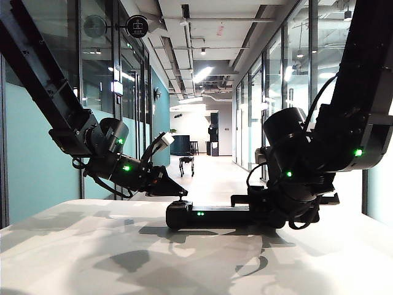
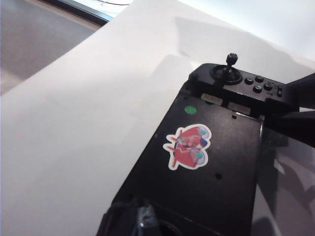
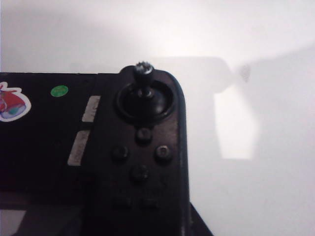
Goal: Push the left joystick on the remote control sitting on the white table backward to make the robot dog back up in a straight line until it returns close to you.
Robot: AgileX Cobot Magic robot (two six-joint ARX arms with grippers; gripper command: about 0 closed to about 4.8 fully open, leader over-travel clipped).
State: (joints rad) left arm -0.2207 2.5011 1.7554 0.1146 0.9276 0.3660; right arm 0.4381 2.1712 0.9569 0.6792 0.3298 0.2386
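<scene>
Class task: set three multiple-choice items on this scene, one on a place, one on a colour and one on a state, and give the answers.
1. Where is the robot dog?
A. Behind the glass wall
B. On the corridor floor, far beyond the white table
C. Hanging from the ceiling

2. What colour are the small lights on the remote control?
A. Red
B. Blue
C. Green

3. How is the remote control placed?
A. Lying flat on the white table
B. Lifted in the air
C. Standing on end

Answers:
1 B: the robot dog stands far down the corridor.
2 C: green dots glow on the remote control's middle bar.
3 A: it rests on the tabletop, with the left gripper by the left joystick and the right gripper gripping its right end.
</scene>
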